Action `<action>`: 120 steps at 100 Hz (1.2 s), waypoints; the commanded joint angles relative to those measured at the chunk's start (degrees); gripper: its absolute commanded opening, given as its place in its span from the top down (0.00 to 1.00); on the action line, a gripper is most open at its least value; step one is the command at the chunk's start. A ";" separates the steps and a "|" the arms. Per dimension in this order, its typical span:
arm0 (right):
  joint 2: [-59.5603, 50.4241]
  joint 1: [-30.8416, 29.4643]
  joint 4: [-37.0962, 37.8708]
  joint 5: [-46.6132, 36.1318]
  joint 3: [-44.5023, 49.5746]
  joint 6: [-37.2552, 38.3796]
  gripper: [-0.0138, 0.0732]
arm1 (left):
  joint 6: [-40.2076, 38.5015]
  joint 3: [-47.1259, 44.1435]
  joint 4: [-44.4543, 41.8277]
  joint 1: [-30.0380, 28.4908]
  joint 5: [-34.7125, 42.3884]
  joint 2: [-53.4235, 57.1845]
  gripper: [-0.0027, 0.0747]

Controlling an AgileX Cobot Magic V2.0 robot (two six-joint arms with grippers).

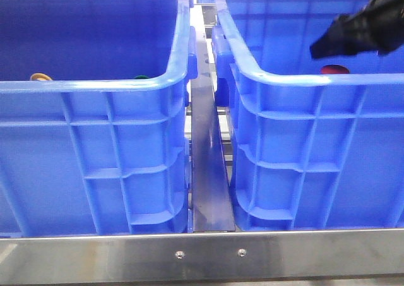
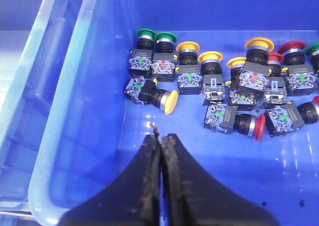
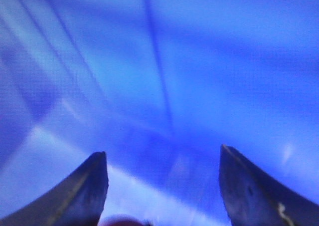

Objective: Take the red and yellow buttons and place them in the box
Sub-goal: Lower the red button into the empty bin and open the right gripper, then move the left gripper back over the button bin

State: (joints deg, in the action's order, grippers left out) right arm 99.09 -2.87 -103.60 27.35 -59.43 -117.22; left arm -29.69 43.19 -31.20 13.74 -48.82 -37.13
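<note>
Right gripper (image 3: 162, 186) agape inside box (image 1: 315, 77)

You get bright, even light in the front view, with soft glare on the rolled rim of the deep blue plastic crate (image 1: 95, 84). Your left wrist view is sharp. Your right wrist view is heavily blurred, blue and out of focus.

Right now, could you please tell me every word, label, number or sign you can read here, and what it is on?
None can be read.
The push buttons carry small green and red markings on their contact blocks, too small to read.
The crates and the metal rail show no lettering.
</note>
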 commanded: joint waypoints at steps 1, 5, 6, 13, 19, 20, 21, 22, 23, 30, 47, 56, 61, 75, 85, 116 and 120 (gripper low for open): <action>-5.91 -0.12 -6.57 2.25 -1.17 1.17 0.26 | 0.01 1.49 -1.19 -0.13 2.68 0.04 0.99; -7.25 -0.12 -6.57 2.23 -0.83 1.94 0.26 | 0.01 1.49 -1.19 -0.13 2.68 0.04 0.99; -7.84 -0.12 -6.57 2.23 -0.76 2.05 0.26 | 0.01 1.49 -1.19 -0.13 2.68 0.04 0.99; -11.04 -0.12 -6.57 1.62 0.23 3.39 0.26 | 0.01 1.49 -1.19 -0.13 2.68 0.04 0.99; -13.90 -0.12 -6.57 0.45 1.72 4.85 0.27 | 0.01 1.49 -1.19 -0.13 2.68 0.04 0.99; -14.66 -0.12 -6.57 0.27 1.91 4.99 0.27 | 0.01 1.49 -1.19 -0.13 2.68 0.04 0.99; -15.05 -0.12 -6.57 -0.04 2.33 5.18 0.27 | 0.01 1.49 -1.19 -0.13 2.68 0.04 0.99; -15.85 -0.12 -6.57 -0.19 2.56 5.27 0.27 | 0.01 1.49 -1.19 -0.13 2.68 0.04 0.99; -16.26 -0.12 -6.57 -0.54 2.78 5.39 0.27 | 0.01 1.49 -1.19 -0.13 2.68 0.04 0.99; -20.48 -0.12 -6.57 -2.82 5.36 5.96 0.27 | 0.01 1.49 -1.19 -0.13 2.68 0.04 0.99; -32.13 -0.12 -6.57 -8.41 12.92 8.58 0.27 | 0.01 1.49 -1.19 -0.13 2.68 0.04 0.99; -38.51 -0.12 -6.57 -11.33 16.45 10.68 0.27 | 0.01 1.49 -1.19 -0.13 2.68 0.04 0.99; -41.76 -0.12 -6.57 -13.00 18.10 11.63 0.28 | 0.01 1.49 -1.09 -0.13 2.68 0.04 0.99; -50.00 -0.12 -6.57 -16.51 22.36 12.88 0.34 | 0.01 1.49 -0.76 -0.13 2.68 0.04 0.99; -54.65 -0.07 -6.57 -16.96 24.91 12.88 0.34 | 0.01 1.49 -0.16 -0.13 2.68 0.04 0.99; -63.45 -0.07 -6.57 -16.22 28.98 12.93 0.69 | 0.01 1.49 0.11 -0.13 2.68 0.04 0.99; -63.83 -0.07 -6.57 -15.80 28.98 12.93 0.79 | 0.01 1.49 0.11 -0.13 2.68 0.04 0.99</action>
State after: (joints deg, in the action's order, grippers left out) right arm 36.49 -2.87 -103.73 9.27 -29.07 -104.56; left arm -29.69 43.19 -30.00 13.74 -48.82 -37.13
